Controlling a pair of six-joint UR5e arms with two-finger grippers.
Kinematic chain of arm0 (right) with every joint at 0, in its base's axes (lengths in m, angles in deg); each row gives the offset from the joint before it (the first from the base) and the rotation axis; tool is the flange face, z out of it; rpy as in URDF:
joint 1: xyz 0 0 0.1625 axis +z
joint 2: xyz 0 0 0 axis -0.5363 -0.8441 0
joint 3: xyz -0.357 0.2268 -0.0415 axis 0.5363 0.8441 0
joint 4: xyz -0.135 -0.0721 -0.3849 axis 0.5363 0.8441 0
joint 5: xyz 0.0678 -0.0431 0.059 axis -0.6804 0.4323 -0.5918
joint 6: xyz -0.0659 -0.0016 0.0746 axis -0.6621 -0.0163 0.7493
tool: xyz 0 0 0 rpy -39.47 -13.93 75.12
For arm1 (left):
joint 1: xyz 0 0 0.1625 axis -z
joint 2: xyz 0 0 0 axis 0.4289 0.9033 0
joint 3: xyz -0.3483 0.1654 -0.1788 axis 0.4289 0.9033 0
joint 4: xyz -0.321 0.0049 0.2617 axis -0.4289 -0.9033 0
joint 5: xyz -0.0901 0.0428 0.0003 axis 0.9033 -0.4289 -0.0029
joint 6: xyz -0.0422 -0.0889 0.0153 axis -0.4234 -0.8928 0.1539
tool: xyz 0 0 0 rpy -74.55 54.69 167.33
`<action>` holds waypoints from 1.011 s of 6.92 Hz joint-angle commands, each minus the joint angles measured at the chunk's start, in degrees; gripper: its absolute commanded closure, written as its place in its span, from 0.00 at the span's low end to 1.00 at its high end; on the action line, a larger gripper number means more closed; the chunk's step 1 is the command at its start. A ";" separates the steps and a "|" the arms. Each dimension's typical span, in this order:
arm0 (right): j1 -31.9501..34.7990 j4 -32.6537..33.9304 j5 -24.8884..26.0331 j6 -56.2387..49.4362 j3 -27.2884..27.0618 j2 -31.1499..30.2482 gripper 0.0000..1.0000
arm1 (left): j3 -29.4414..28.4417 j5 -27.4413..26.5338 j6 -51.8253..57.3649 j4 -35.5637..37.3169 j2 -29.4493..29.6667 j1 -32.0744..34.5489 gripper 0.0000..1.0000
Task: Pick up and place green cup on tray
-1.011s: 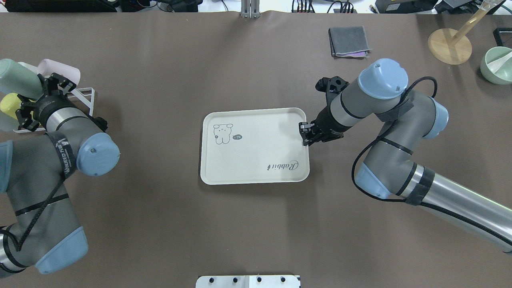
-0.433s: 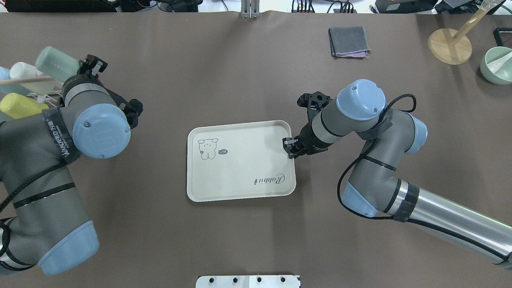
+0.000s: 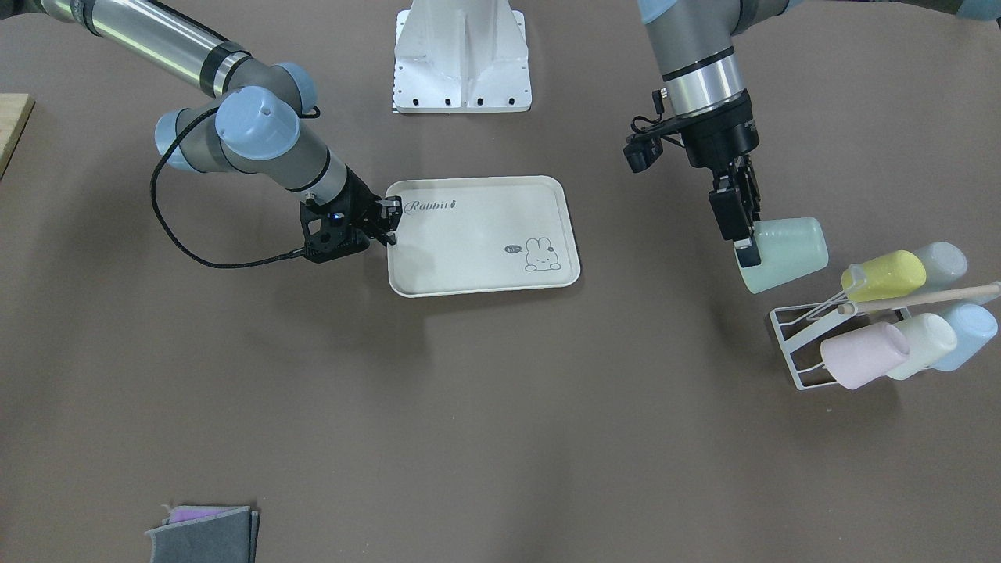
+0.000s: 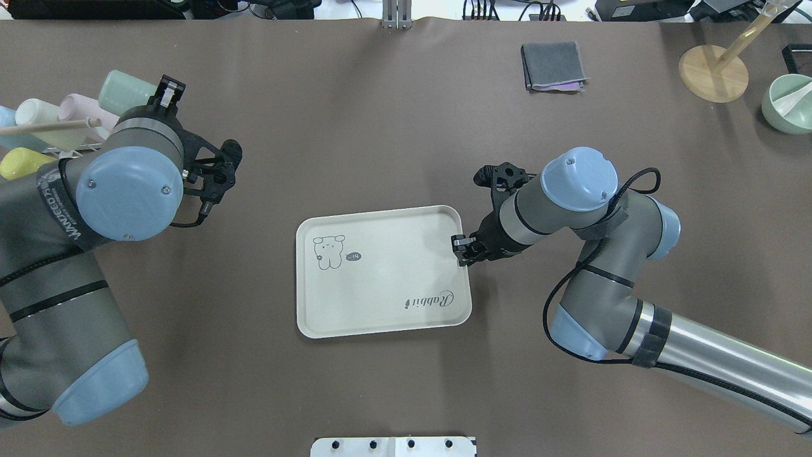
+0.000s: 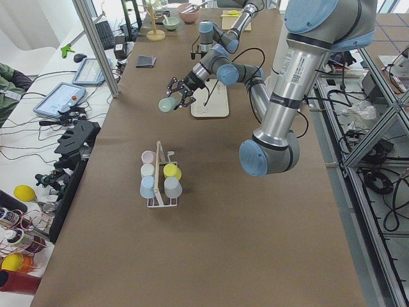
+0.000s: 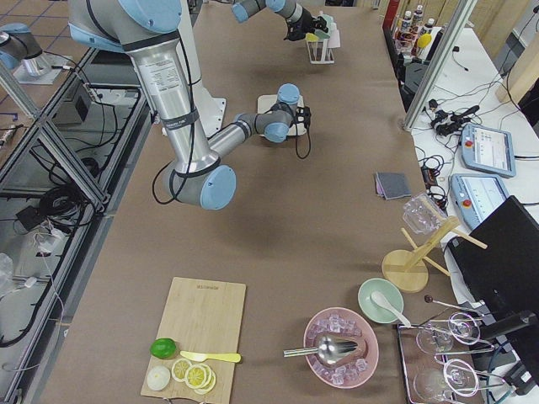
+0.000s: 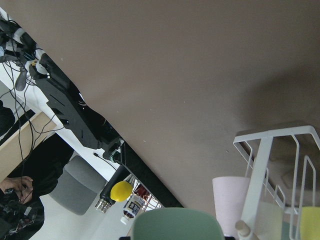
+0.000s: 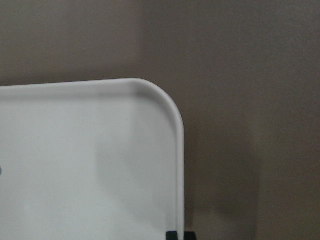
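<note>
The green cup (image 3: 786,252) hangs on its side in the air, just beside the white wire rack (image 3: 796,353). My left gripper (image 3: 743,244) is shut around its sides. The cup also shows in the overhead view (image 4: 124,92) ahead of the left gripper (image 4: 166,95), and at the bottom of the left wrist view (image 7: 177,224). The cream tray (image 4: 387,273) with the "Rabbit" script lies flat mid-table. My right gripper (image 4: 461,249) is shut on the rim of its right edge, also seen from the front (image 3: 389,219) and in the right wrist view (image 8: 179,234).
The rack holds a yellow cup (image 3: 887,274), a pink cup (image 3: 860,356), a cream cup (image 3: 927,344) and a light blue cup (image 3: 966,324). A folded grey cloth (image 4: 553,65), a wooden stand (image 4: 713,73) and a green bowl (image 4: 790,105) sit at the far right.
My left gripper has carried the green cup off the rack, to the right. My right gripper has dragged the tray left and nearer to the robot.
</note>
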 commanded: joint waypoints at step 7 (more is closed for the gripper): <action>6.66 0.55 -2.24 2.71 -10.50 -16.12 0.00 | -5.92 23.08 -19.86 -46.48 -5.49 -0.55 0.75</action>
